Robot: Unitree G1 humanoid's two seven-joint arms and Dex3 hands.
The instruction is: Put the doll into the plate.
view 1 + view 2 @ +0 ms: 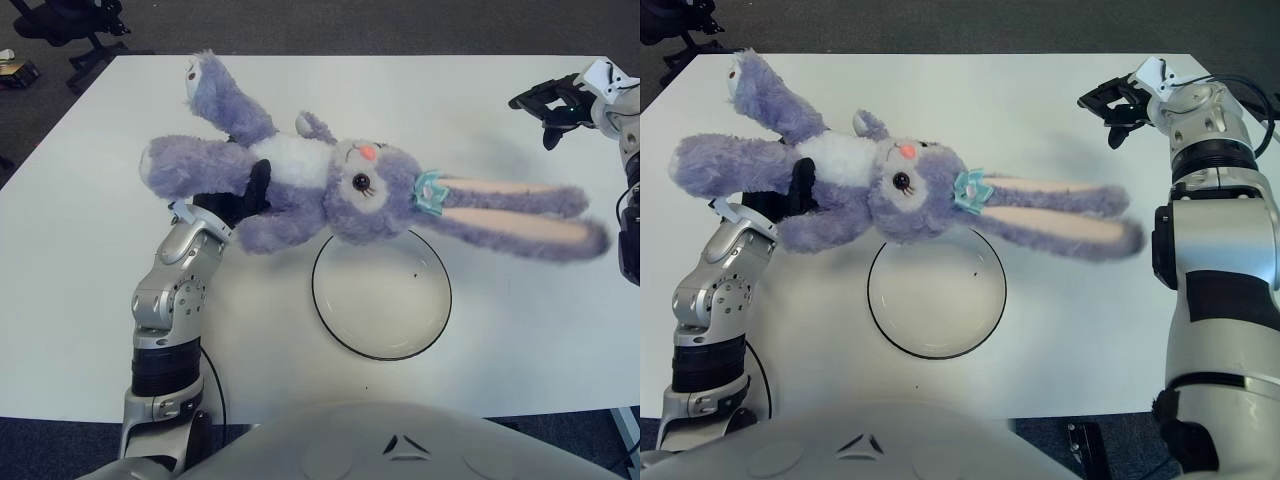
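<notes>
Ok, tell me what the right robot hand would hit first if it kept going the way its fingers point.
The right robot hand points left across the white table. Its path looks free there; the fluffy purple plush bunny doll's long ears hang nearer the robot, probably beside that line, though depth is unclear.
</notes>
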